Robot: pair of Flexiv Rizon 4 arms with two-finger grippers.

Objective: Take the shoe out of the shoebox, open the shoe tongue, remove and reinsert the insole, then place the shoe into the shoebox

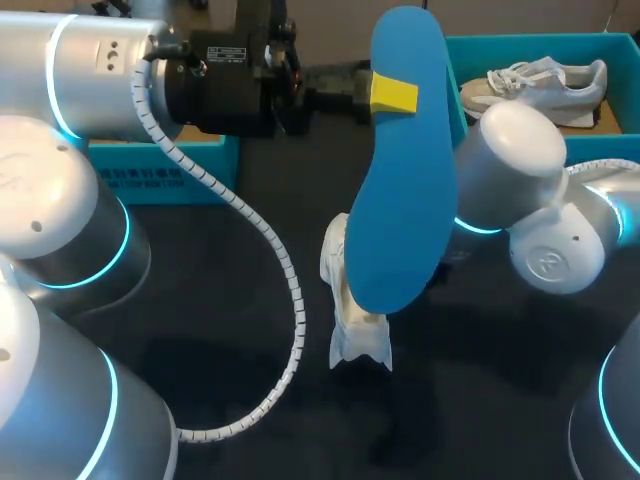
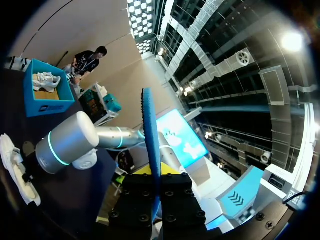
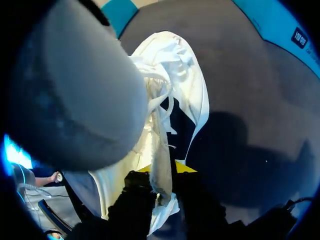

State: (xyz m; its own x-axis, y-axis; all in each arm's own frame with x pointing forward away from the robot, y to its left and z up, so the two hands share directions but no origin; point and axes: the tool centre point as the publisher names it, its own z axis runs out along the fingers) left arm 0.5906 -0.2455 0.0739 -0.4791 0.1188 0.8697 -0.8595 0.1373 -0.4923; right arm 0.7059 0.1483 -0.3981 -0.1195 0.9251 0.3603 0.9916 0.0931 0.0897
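Blue insole [image 1: 405,170] clamped edge-on in left gripper [image 1: 392,95], raised above white shoe [image 1: 358,335], right gripper [image 3: 162,171] closed, pinching that shoe's upper

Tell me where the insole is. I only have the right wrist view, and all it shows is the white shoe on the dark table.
Observer: The blue insole is out of the shoe. The left gripper holds it upright above the table, fingers clamped on its upper part.
Operator: Is the shoebox empty?
Observer: No. A second shoe lies inside the blue shoebox at the far right of the table.
Operator: Is the insole lined up with my shoe?
Observer: In the head view the insole's lower end overlaps the white shoe. I cannot tell whether they touch.
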